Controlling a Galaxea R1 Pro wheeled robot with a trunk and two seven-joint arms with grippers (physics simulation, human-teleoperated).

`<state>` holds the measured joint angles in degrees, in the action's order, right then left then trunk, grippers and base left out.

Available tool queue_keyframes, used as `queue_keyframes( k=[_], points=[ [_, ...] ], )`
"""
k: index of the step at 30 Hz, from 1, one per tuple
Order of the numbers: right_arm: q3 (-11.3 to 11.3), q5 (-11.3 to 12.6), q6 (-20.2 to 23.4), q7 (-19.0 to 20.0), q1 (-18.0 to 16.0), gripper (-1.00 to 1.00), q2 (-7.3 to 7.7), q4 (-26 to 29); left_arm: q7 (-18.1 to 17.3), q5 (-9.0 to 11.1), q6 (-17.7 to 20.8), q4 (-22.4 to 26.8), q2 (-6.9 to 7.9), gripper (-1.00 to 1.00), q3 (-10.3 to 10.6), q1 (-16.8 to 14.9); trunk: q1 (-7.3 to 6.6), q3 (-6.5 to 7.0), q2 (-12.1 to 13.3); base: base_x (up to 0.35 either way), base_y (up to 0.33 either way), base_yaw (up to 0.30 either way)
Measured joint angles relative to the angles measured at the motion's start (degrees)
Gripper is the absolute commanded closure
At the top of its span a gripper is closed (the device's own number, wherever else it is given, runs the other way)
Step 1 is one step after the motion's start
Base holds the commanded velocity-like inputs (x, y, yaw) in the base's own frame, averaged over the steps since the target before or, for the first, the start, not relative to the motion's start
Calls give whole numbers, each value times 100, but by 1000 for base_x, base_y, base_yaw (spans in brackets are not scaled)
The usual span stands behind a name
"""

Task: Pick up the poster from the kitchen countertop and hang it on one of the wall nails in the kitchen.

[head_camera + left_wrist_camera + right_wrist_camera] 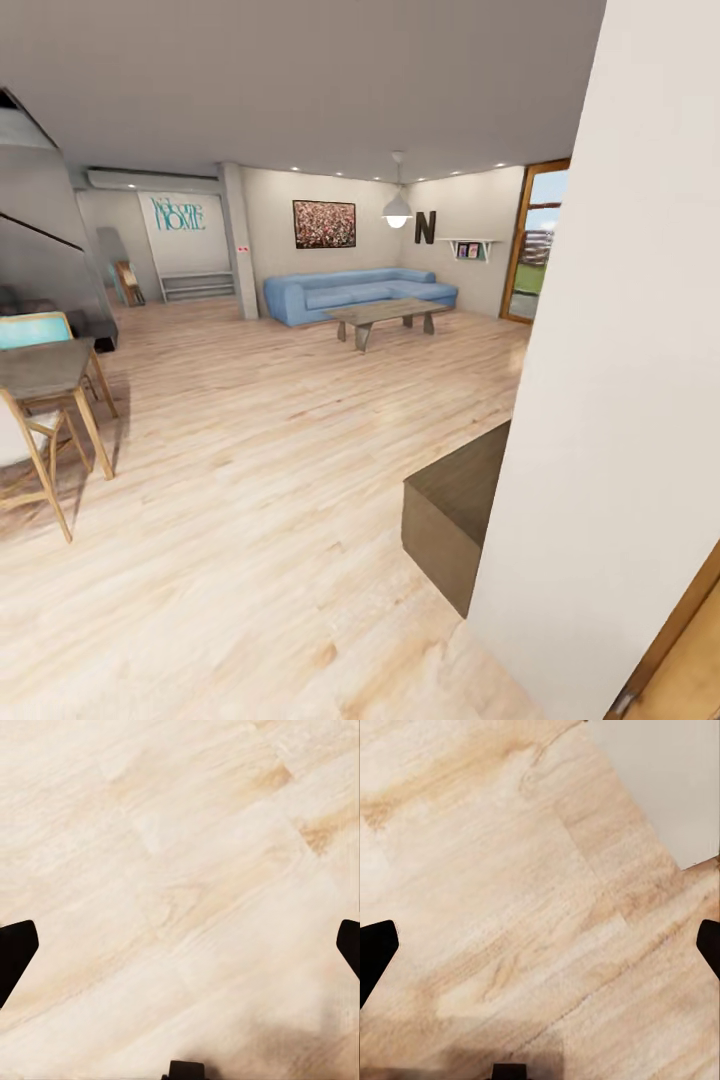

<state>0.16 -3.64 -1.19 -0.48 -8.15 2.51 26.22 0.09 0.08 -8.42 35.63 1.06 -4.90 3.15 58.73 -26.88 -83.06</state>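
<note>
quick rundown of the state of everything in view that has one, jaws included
left gripper: jaws wide apart, holding nothing, above the wood floor
right gripper: jaws wide apart, holding nothing
pendant lamp: hanging, looks lit
reddish framed picture: hung on the far wall
coffee table: upright before the blue sofa

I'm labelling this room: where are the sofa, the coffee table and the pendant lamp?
Sofa [345, 293]: head view, seat cushion.
Coffee table [385, 310]: head view, tabletop.
Pendant lamp [397, 210]: head view, shade.
</note>
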Motion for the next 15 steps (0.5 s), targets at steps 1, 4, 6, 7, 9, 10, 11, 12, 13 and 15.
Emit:
queue_keyframes(
  k=[1, 4, 6, 7, 9, 10, 11, 12, 13, 15],
  points=[
    [0, -1, 0, 0, 0, -100, -1, 0, 0, 0, 0, 0, 0, -100, -3, 0, 0, 0, 0, 0, 0, 292],
    [0, 2, 0, 0, 0, -100, 0, 0, -1, 0, 0, 0, 0, -100, -16, 0, 0, 0, 0, 0, 0, 292],
    [0, 0, 0, 0, 0, -100, -1, 0, -1, 0, -1, 0, 0, -100, -20, 0, 0, 0, 0, 0, 0, 292],
    [0, -1, 0, 0, 0, -100, 0, 0, -1, 0, -1, 0, 0, -100, -21, 0, 0, 0, 0, 0, 0, 292],
    [0, 0, 0, 0, 0, -100, 0, 0, -1, 0, -1, 0, 0, -100, -22, 0, 0, 0, 0, 0, 0, 292],
    [0, 0, 0, 0, 0, -100, 1, 0, -1, 0, -1, 0, 0, -100, -23, 0, 0, 0, 0, 0, 0, 292],
    [0, 0, 0, -2, 0, -100, -1, 0, -1, 0, -1, 0, 0, -100, -23, 0, 0, 0, 0, 0, 0, 292],
    [0, 0, 0, -1, 0, -100, -3, 0, -1, 0, -1, 0, 0, -100, -24, 0, 0, 0, 0, 0, 0, 292],
    [0, 1, 0, -1, 0, -100, -3, -2, -1, 0, -1, 0, 0, -100, -24, 0, 0, 0, 0, 0, 0, 292],
    [0, 2, 0, 0, 0, -100, -5, -9, -1, 0, -1, 0, 0, -100, -24, 0, 0, 0, 0, 0, 0, 292]
  ],
)
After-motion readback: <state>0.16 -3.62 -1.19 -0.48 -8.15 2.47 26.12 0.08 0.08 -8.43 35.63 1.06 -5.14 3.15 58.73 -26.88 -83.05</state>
